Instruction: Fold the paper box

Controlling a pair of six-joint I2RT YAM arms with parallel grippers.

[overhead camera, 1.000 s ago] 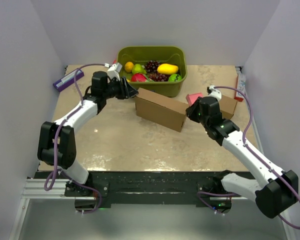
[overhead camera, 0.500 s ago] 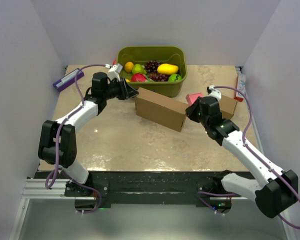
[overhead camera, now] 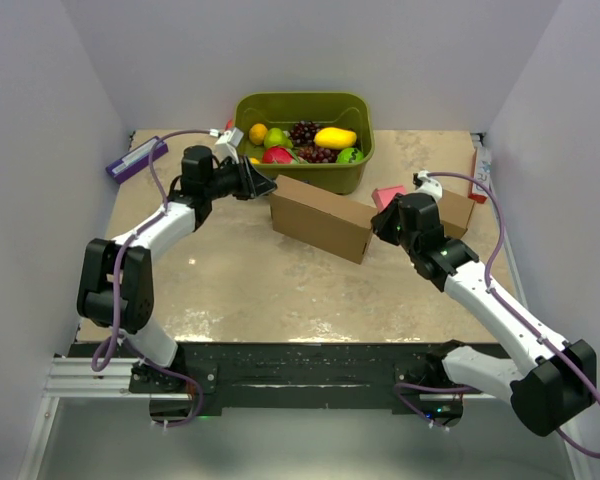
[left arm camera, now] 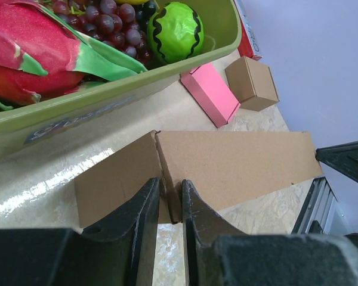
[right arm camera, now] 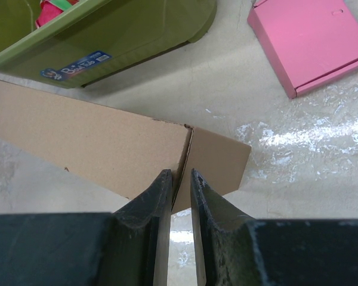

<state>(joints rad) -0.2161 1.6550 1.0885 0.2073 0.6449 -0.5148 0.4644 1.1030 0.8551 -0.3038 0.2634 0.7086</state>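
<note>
The paper box (overhead camera: 320, 218) lay in the middle of the table (overhead camera: 240, 290). It was just near of the green tub (overhead camera: 345, 178) of fruit, with its long side running from far left to near right. It looked like a closed-up oblong, and we could not tell from any view which flaps remained loose.

The left gripper (left arm camera: 171, 199) was at the box's far-left end. In its wrist view the two fingers stood close together, with the cardboard at the corner crease pinched between them. The right gripper (right arm camera: 180, 190) was at the near-right end, likewise nipped onto the cardboard where the long panel met the short end panel. Both pincers were therefore clamped on the box, one at each end.

A pink flat block (overhead camera: 387, 196) and a small cardboard box (overhead camera: 458, 210) lay to the right, beyond the right gripper and apart from the paper box.

We judged the step in hand to be a two-ended hold, taken to turn an end panel or press a crease home. The next move called for both arms to work together. A pull from one side alone would have dragged the light box across the glossy top or skewed it against the tub.
</note>
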